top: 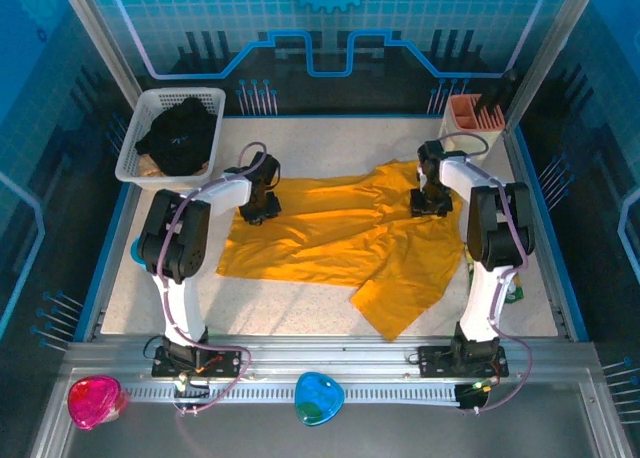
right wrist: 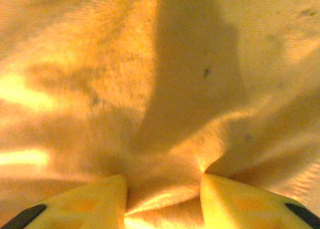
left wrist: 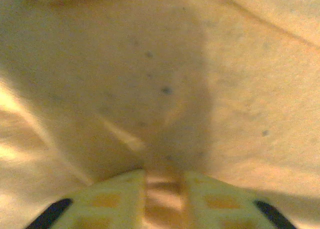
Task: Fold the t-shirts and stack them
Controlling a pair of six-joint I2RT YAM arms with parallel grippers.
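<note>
The yellow t-shirt (top: 330, 233) lies spread and rumpled across the middle of the table (top: 250, 308), one corner of it pointing toward the near edge, right of centre. The left gripper (left wrist: 162, 181) is down on the shirt's left far part, its fingers opening, partly apart, with the yellow cloth seen between them but not pinched. The right gripper (right wrist: 164, 181) is on the shirt's right far part. Its fingers stand partly apart with a bunch of cloth gathered between them, and whether they press it or merely flank it is unclear. At the far left corner, the black t-shirt (top: 178, 135) sits heaped in the white basket (top: 185, 91).
</note>
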